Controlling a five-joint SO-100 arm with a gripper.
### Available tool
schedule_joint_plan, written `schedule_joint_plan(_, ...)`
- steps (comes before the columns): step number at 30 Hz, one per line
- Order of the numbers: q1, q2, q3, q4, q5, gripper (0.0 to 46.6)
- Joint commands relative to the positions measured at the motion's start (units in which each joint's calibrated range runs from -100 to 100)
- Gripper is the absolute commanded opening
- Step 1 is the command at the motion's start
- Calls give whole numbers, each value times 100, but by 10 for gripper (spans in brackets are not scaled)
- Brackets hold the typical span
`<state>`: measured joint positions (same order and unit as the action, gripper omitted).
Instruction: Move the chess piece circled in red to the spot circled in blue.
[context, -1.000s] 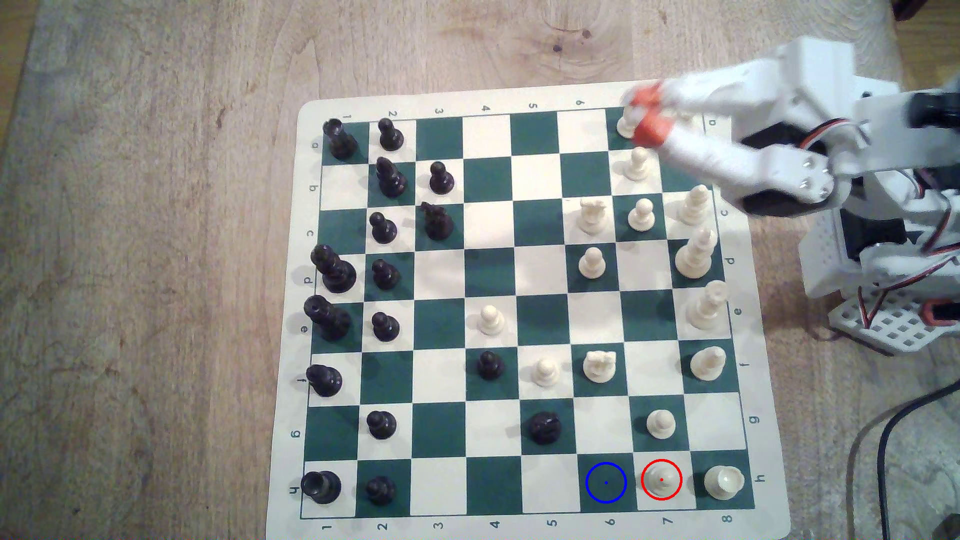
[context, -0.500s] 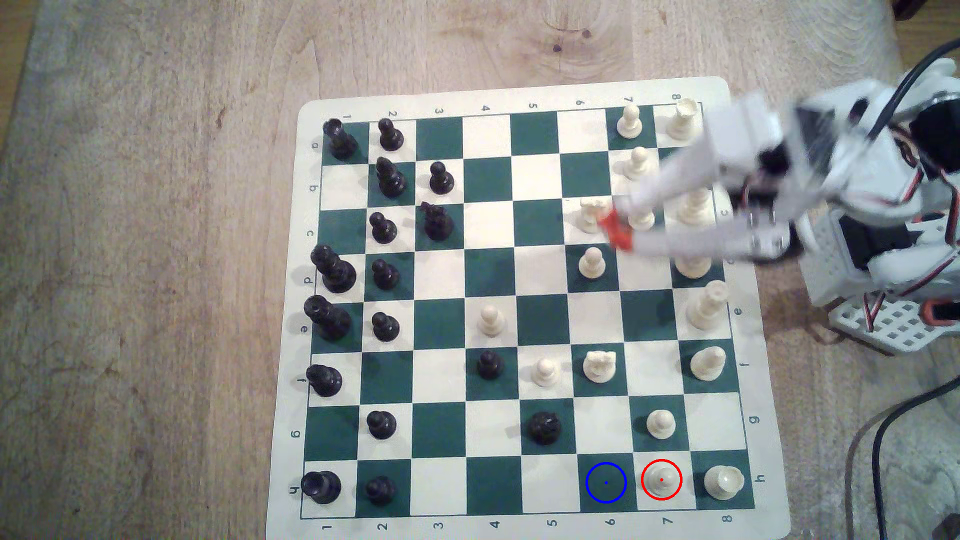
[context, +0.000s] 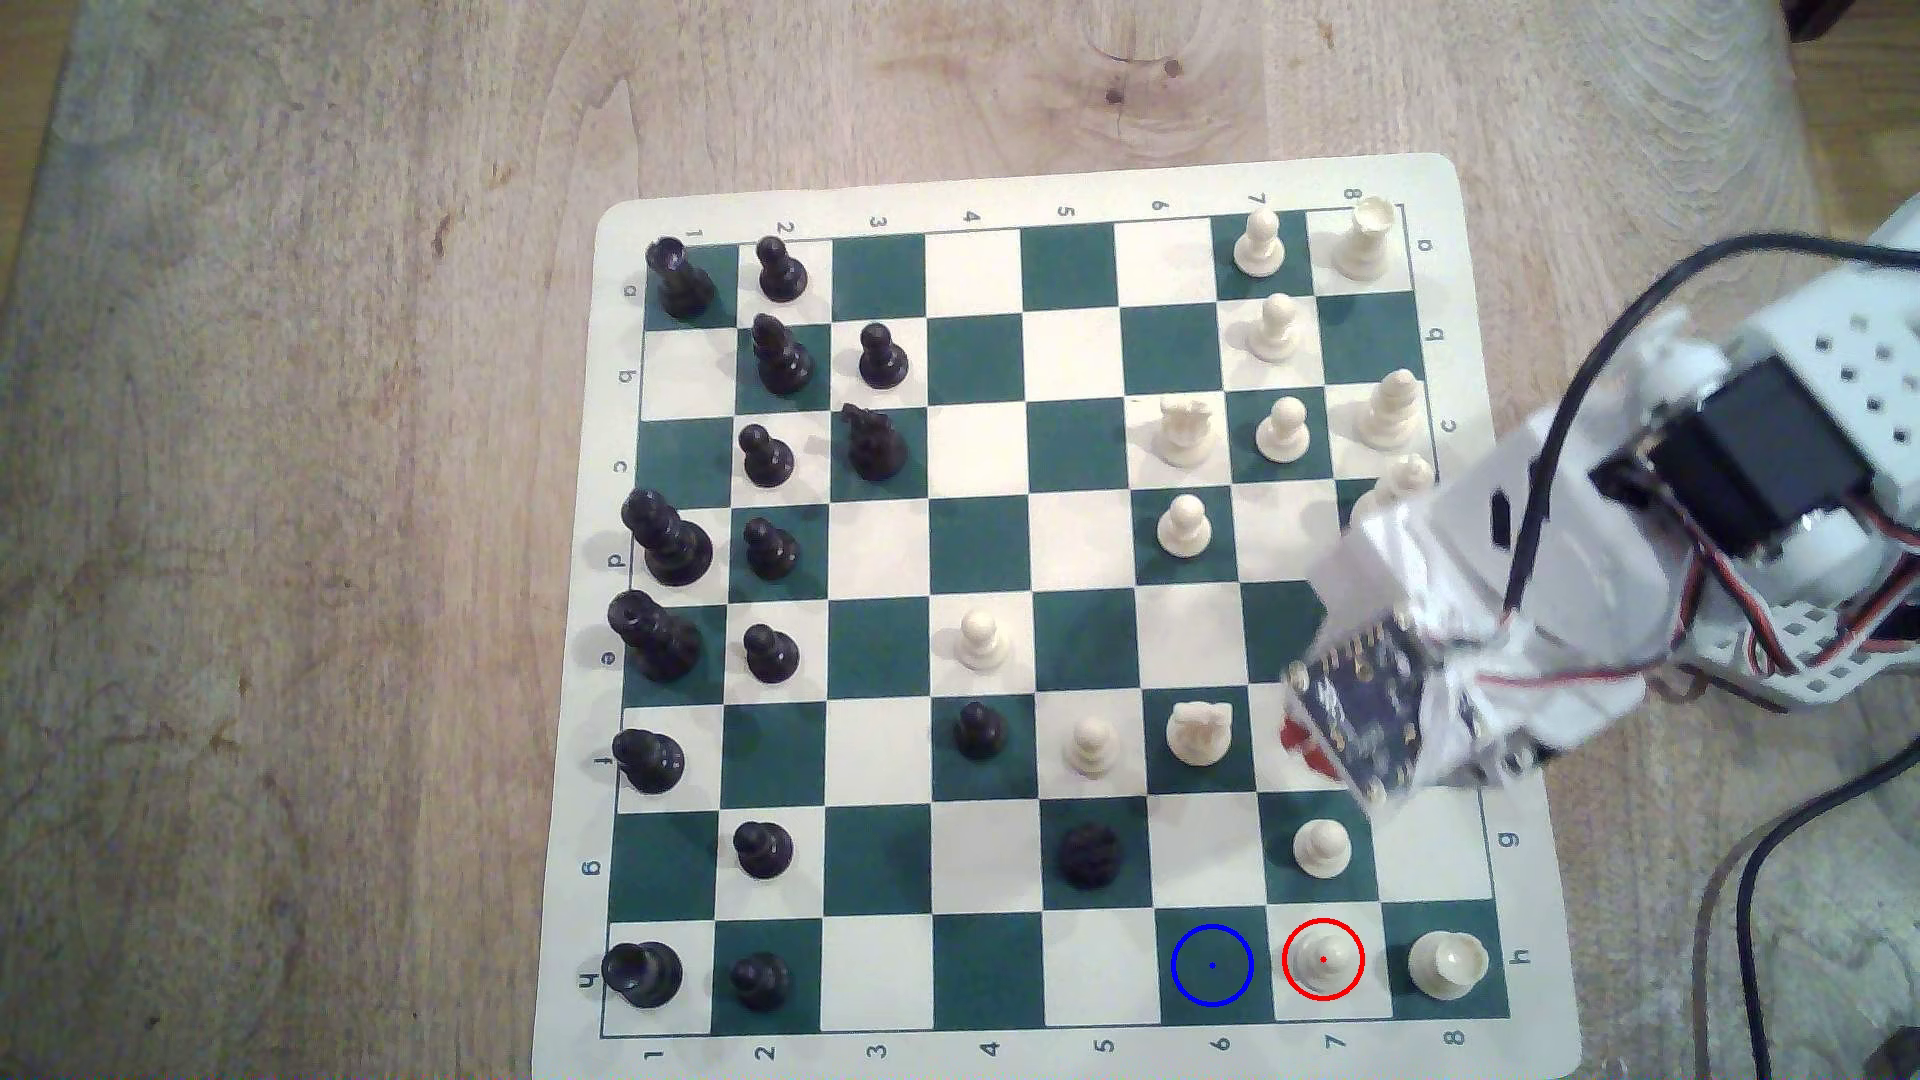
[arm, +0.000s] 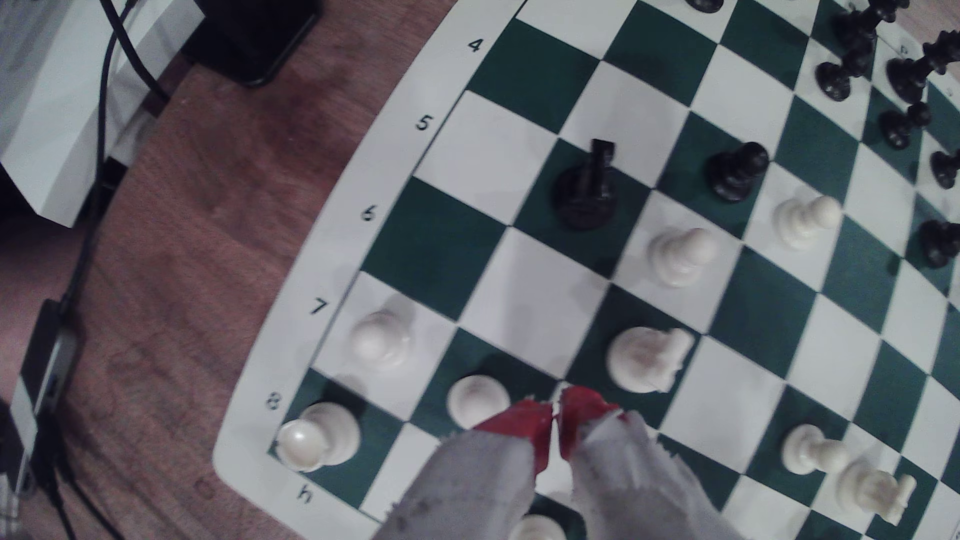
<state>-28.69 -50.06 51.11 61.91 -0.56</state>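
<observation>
hovering over the board, gripper (arm: 558, 415) nearly closed and empty in wrist view, red-circled pawn (context: 1323, 961) untouched

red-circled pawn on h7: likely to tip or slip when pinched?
The red-circled pawn looks like rigid, glossy plastic, so probably light and a bit slippery. Its flared base should resist tipping; the ball head may squirt out of the gripper.

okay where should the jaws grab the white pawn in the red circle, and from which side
Probably from straight above, jaws closing on the narrow neck under the round head of the circled pawn. It stands upright; the rook sits one square to the exterior view's right, so close across the other axis.
</observation>
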Motion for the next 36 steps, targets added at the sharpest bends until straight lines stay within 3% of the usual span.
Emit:
schedule_joint_plan(1,-514,397,-895,17,-132,89)
schedule_joint_plan(6,-741,813,-868,-73,-127,145)
schedule_joint_plan(9,-811,983,-741,-245,-122,150)
schedule_joint_plan(20,-874,2027,-750,-712,-54,106)
schedule_joint_plan(36,-983,2714,-705,-1154,-103,118)
